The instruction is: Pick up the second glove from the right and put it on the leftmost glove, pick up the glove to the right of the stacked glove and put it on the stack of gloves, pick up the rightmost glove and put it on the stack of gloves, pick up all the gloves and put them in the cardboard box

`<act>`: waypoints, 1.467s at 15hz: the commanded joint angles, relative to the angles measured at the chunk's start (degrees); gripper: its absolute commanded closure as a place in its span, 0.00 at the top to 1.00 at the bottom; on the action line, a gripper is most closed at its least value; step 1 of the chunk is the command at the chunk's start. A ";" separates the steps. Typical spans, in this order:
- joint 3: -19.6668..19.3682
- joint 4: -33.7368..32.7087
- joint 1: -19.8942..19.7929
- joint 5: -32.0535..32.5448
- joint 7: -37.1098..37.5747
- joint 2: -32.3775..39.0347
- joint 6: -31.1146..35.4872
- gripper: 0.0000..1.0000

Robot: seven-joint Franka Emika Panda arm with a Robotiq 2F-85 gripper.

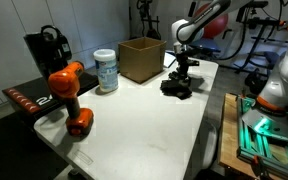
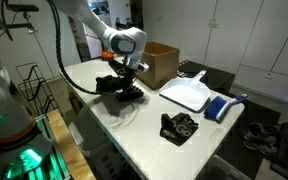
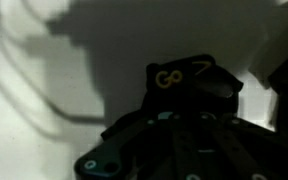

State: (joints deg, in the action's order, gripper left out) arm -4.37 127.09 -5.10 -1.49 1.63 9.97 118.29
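step: judged placing onto the stack of gloves (image 1: 177,88), just beside the cardboard box (image 1: 141,58) | gripper (image 1: 183,72): directly over stack, clenched nearly shut on a glove | method: release centred, retract vertically | pending: lone glove (image 2: 179,127), near edge

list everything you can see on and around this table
stack of gloves: one heap, black, on the table under the gripper
loose glove: one, black, near a table edge, apart from the heap
cardboard box: one, brown, at the back of the table
canister: one, white with blue label, beside the box
drill: one, orange, table corner
dustpan: one, white, on the table
brush: one, blue, beside the dustpan
table: one, white
gripper: one, black, down on the heap, jaws nearly shut on a glove
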 commanded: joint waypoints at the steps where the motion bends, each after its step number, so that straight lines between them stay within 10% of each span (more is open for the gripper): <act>1: 0.19 1.09 0.35 -0.70 -0.24 -5.90 -3.18 0.01; 9: 3.69 -2.33 4.35 -6.00 -0.57 -19.35 -14.93 0.02; 22: 6.88 -3.38 7.63 -8.83 -3.03 -7.55 -15.59 0.02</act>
State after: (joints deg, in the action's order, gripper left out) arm 2.19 124.47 2.21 -10.40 -0.50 -0.60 102.16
